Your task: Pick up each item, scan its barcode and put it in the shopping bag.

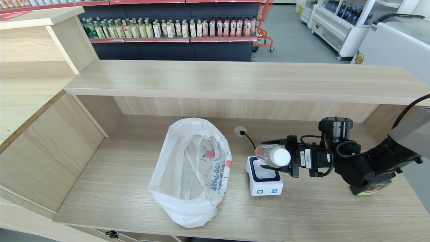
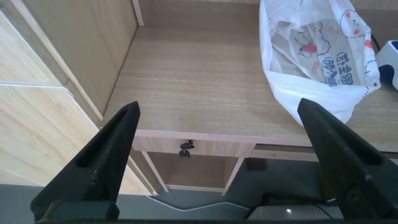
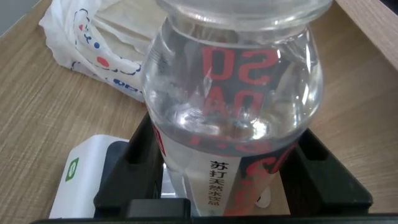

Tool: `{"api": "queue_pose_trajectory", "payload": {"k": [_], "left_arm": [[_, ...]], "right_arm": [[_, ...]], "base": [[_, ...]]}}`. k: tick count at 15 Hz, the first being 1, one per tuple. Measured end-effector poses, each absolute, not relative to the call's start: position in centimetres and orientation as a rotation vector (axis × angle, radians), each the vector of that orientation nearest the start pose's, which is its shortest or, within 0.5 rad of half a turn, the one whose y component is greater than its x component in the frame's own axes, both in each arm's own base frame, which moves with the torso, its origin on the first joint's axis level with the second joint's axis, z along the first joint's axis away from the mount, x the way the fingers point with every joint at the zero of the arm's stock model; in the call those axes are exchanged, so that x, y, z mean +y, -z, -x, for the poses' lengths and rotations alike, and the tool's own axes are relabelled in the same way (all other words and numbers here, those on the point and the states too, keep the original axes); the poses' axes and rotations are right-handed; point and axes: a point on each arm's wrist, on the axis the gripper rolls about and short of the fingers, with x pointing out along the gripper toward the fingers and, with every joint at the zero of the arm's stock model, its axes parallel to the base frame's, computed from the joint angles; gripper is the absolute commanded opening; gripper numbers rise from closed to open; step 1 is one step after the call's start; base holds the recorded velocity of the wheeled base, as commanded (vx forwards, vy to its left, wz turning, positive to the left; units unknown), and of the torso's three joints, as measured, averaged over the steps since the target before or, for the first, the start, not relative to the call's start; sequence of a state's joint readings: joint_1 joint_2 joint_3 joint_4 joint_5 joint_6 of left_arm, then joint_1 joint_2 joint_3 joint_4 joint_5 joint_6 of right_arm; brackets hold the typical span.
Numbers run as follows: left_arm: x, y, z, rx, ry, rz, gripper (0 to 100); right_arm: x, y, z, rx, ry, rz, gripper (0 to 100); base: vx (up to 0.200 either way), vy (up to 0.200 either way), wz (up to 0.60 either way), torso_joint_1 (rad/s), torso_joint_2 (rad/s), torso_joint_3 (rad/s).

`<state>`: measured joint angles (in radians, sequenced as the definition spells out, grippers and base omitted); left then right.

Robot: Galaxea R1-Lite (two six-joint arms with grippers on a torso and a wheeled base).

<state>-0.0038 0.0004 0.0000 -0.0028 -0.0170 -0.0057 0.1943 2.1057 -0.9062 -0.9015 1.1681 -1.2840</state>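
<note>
My right gripper (image 1: 288, 155) is shut on a clear bottle (image 1: 272, 155) with a white cap, held on its side just above the white barcode scanner (image 1: 264, 181) on the counter. In the right wrist view the bottle (image 3: 233, 106) is close up, with red lettering, and the scanner (image 3: 84, 180) lies below it. The white shopping bag (image 1: 191, 169) stands open to the left of the scanner and looks empty. My left gripper (image 2: 217, 155) is open, hovering off the counter's front edge, with the bag (image 2: 320, 53) farther off.
A black cable (image 1: 248, 137) runs from a round grommet to the scanner. The counter (image 1: 111, 188) has a raised wooden ledge (image 1: 235, 79) behind and a side wall on the left. Bare room lies left of the bag. Store shelves with drinks stand beyond.
</note>
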Motion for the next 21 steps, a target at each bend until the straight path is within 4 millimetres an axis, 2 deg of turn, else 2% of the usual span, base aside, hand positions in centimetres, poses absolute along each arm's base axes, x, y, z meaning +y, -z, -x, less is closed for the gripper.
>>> {"api": "queue_pose_trajectory", "payload": {"k": [6,9,11,13,15,17,19,21], "left_arm": [[0.0,-7.6,2.3,-0.002,0.02,0.006,100],[0.0,-7.6,2.3,-0.002,0.02,0.006,100],[0.0,-7.6,2.3,-0.002,0.02,0.006,100],[0.0,-7.6,2.3,-0.002,0.02,0.006,100],[0.0,-7.6,2.3,-0.002,0.02,0.006,100],[0.0,-7.6,2.3,-0.002,0.02,0.006,100],[0.0,-7.6,2.3,-0.002,0.021,0.006,100],[0.0,-7.6,2.3,-0.002,0.021,0.006,100]], "right_arm": [[9.2,-9.6,-35.8,-0.601,-1.314,0.91,0],[9.1,-10.4,-35.4,-0.603,-1.322,0.896,0],[9.1,-12.7,-34.8,-0.579,-1.326,0.834,0],[9.3,-16.2,-33.8,-0.495,-1.325,0.688,0],[9.3,-19.9,-32.7,-0.391,-1.264,0.525,0],[9.0,-22.3,-31.9,-0.317,-1.166,0.37,0],[8.6,-23.3,-31.1,-0.235,-1.093,0.181,0],[8.2,-22.3,-29.5,-0.136,-1.077,0.052,0]], "base": [[0.0,0.0,0.0,0.0,0.0,0.0],[0.0,0.0,0.0,0.0,0.0,0.0],[0.0,0.0,0.0,0.0,0.0,0.0],[0.0,0.0,0.0,0.0,0.0,0.0],[0.0,0.0,0.0,0.0,0.0,0.0],[0.0,0.0,0.0,0.0,0.0,0.0],[0.0,0.0,0.0,0.0,0.0,0.0],[0.0,0.0,0.0,0.0,0.0,0.0]]}}
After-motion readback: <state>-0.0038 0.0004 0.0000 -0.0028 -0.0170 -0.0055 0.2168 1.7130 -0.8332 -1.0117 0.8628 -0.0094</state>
